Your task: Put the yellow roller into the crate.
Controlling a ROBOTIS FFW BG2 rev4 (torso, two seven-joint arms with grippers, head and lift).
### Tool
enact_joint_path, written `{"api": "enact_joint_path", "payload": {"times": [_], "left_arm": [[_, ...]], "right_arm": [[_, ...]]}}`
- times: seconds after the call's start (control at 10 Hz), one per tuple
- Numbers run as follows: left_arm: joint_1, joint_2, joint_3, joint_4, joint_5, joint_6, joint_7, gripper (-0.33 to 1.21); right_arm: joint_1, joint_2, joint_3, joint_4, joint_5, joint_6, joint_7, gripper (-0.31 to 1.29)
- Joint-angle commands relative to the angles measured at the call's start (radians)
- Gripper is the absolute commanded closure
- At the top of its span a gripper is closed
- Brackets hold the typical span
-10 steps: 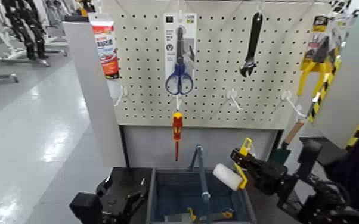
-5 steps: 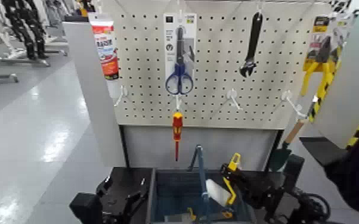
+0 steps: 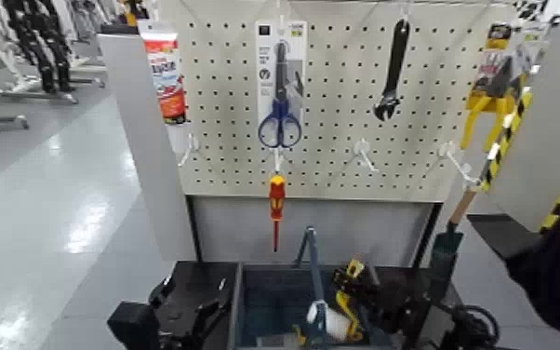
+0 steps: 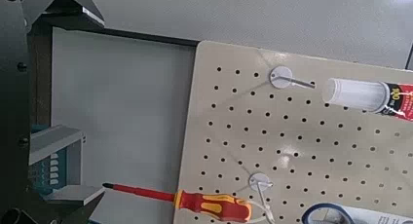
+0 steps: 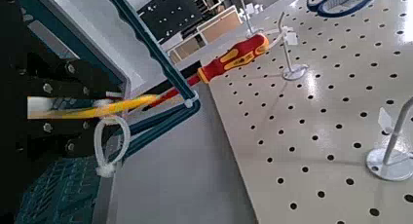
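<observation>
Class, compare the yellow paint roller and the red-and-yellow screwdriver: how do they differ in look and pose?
The roller has a white cylinder; the screwdriver has a straight red shaft.
The roller is at the right tool, over the crate; the screwdriver hangs from a hook, tip down.
Both the roller and the screwdriver have yellow on their handles.

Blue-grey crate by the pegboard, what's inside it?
Inside the crate, a small yellow item shows low down. The yellow roller is at its right side, by the right gripper, hiding whatever lies beneath. The near end is out of view.
</observation>
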Motion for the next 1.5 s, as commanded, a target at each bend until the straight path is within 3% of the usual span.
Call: {"api": "enact_joint_path", "payload": {"times": [0.1,0.3,0.5,0.7,0.9,1.2,1.5], "left_arm": [[0.001,0.000,0.003,0.000,0.001,0.000,0.000,0.11],[0.002,0.000,0.003,-0.002,0.001,-0.002,0.000,0.11],[0.002,-0.002,0.004,0.000,0.001,-0.002,0.000,0.11],[0.004,-0.002,0.006,-0.002,0.003,-0.002,0.000,0.11],[0.005,-0.002,0.007,-0.003,0.003,-0.002,0.000,0.11],[0.007,-0.002,0.007,-0.003,0.003,-0.002,0.000,0.11],[0.007,-0.002,0.007,-0.003,0.003,-0.002,0.000,0.11]], "right_arm": [[0.002,-0.003,-0.021,-0.041,0.055,0.041,0.005,0.11],[0.016,-0.001,-0.045,-0.084,0.100,0.041,-0.012,0.08],[0.030,0.000,-0.054,-0.110,0.113,0.028,-0.034,0.09],[0.059,0.022,-0.071,-0.142,0.136,-0.009,-0.080,0.09],[0.103,0.038,-0.084,-0.162,0.138,-0.096,-0.141,0.09],[0.177,0.066,-0.102,-0.210,0.185,-0.179,-0.247,0.09],[0.274,0.095,-0.099,-0.272,0.264,-0.298,-0.402,0.09]]}}
